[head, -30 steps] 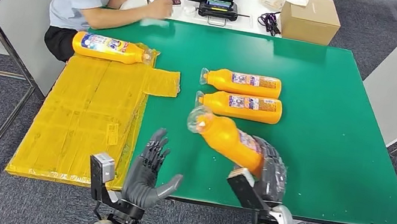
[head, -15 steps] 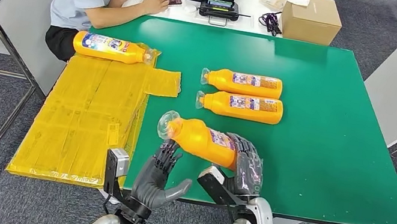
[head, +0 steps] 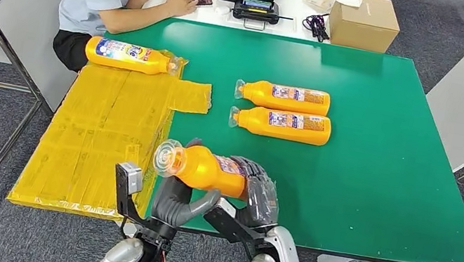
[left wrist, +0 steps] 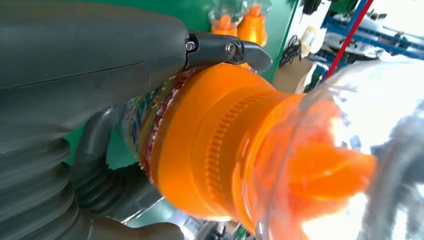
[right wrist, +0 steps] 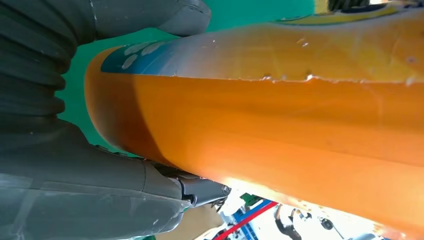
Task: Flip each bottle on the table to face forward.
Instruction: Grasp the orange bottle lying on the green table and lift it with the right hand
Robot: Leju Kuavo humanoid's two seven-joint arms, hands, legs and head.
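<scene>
Head view showed the right hand (head: 260, 194) gripping and the open left hand (head: 177, 196) cupping a smooth orange bottle (head: 205, 168) with a clear cap above the green table (head: 387, 164)'s near edge, two labelled bottles (head: 282, 111) lying farther on, another bottle (head: 128, 55) far left on crinkled yellow sheeting (head: 100, 137).

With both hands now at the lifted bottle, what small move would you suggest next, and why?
Probably close the left hand firmly round the bottle near its neck, since the right hand holds the base end above the green table and the left one only cups it from below.
</scene>
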